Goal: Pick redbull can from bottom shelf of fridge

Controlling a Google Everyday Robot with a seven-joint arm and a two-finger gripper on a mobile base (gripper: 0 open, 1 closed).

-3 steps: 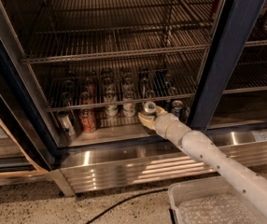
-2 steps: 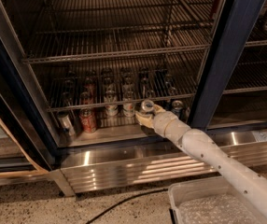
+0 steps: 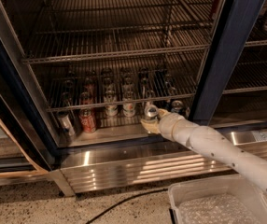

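Note:
The fridge (image 3: 228,55) stands open, with dark wire racks above. On the bottom shelf (image 3: 106,134) stand several cans. My gripper (image 3: 149,123) reaches in from the lower right on a white arm. Its tan fingers (image 3: 146,126) close around a slim redbull can (image 3: 151,111) with a silver top, at the shelf's front right. Another similar can (image 3: 177,107) stands just to the right. A red can (image 3: 87,120) and whitish cans (image 3: 111,109) stand to the left.
A silver can (image 3: 66,123) leans at the shelf's far left. A wire rack (image 3: 119,99) hangs low over the cans. The ribbed steel base panel (image 3: 138,168) runs below. A white bin (image 3: 222,204) sits on the floor at lower right, beside a dark cable (image 3: 124,200).
The gripper and the can in it have shifted slightly towards the shelf's front edge. The other cans have not moved.

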